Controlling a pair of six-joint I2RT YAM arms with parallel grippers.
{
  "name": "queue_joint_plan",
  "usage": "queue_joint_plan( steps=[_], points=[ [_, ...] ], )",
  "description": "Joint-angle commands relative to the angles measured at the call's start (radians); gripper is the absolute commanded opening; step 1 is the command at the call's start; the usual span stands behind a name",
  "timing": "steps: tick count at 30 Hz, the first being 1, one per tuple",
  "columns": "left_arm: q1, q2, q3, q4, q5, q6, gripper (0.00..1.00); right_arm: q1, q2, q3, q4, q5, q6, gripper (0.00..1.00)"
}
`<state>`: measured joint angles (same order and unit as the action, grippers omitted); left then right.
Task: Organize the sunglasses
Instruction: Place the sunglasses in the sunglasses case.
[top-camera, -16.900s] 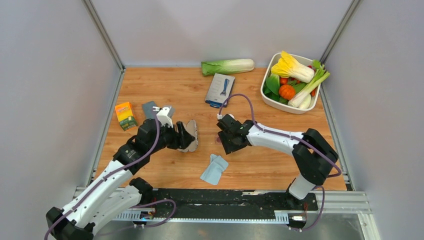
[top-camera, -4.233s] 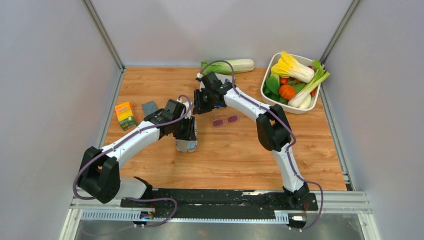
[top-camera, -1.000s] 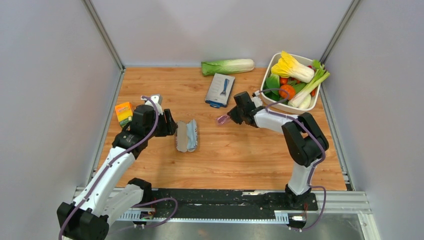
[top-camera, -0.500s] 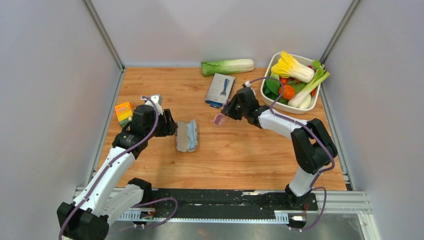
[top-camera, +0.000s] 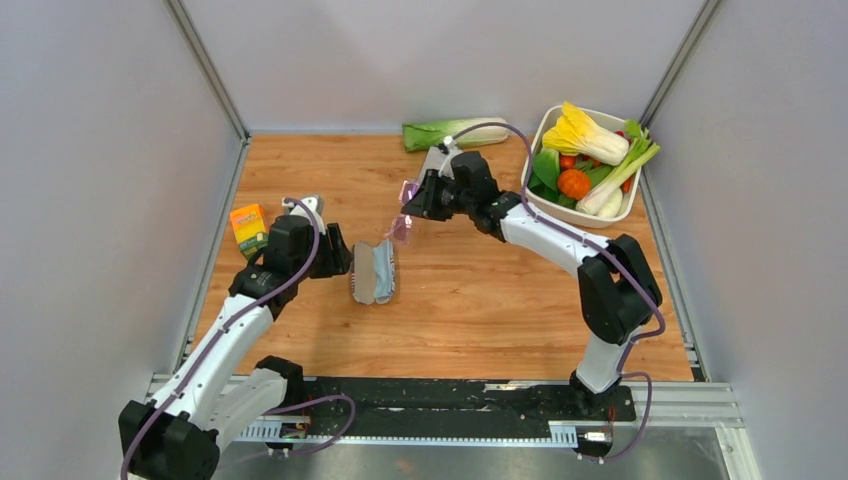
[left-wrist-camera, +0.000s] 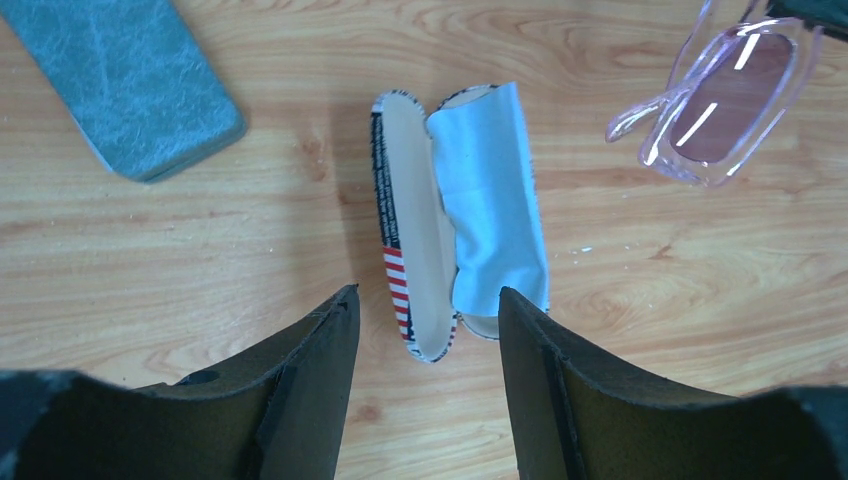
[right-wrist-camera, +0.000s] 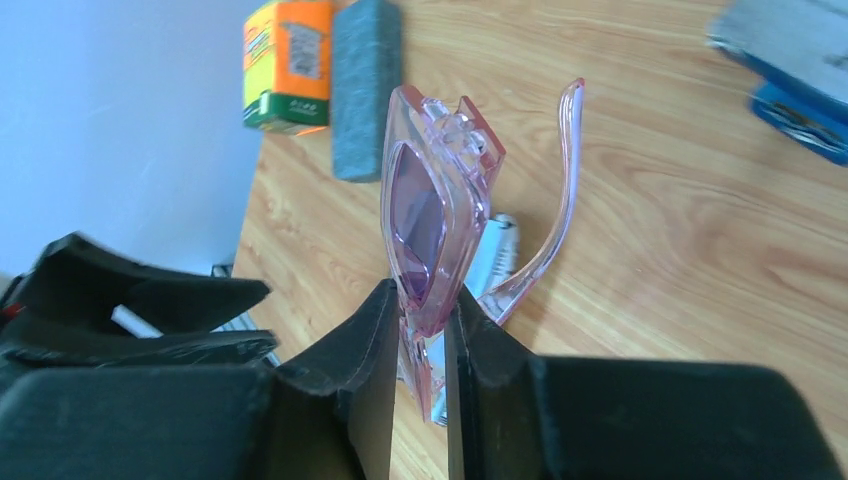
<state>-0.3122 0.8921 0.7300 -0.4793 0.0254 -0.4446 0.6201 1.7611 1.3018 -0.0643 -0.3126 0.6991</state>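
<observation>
One pair of sunglasses (right-wrist-camera: 436, 215) sits clamped in the right gripper (right-wrist-camera: 421, 301), off the table (top-camera: 500, 310) just beside the single open case (left-wrist-camera: 409, 205) with its one cloth (left-wrist-camera: 492, 205), while the left gripper (left-wrist-camera: 428, 298) stands released.

readable text: none that I can make out on any feed
orange carton (right-wrist-camera: 290, 65): there's print plus a blocky square code patch on top, all too small and soft for me to read
glasses case (left-wrist-camera: 408, 220): flag-style red-and-white stripes along its rim, no words
blue box (right-wrist-camera: 795, 60): blurred, nothing legible
sunglasses (right-wrist-camera: 415, 215): no marking I can see on the frame
</observation>
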Motion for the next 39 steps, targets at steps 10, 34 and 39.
queue_joint_plan(
  steps=[10,34,39],
  points=[
    [0.234,-0.036,-0.162,0.177,0.183,-0.102,0.61,0.150,0.159,0.228,-0.114,-0.089,-0.145,0.22],
    [0.248,0.057,-0.219,0.260,0.225,-0.100,0.61,0.213,0.330,0.344,-0.322,-0.016,-0.187,0.22],
    [0.248,0.070,-0.228,0.275,0.231,-0.098,0.60,0.213,0.344,0.340,-0.345,0.003,-0.187,0.22]
  ],
)
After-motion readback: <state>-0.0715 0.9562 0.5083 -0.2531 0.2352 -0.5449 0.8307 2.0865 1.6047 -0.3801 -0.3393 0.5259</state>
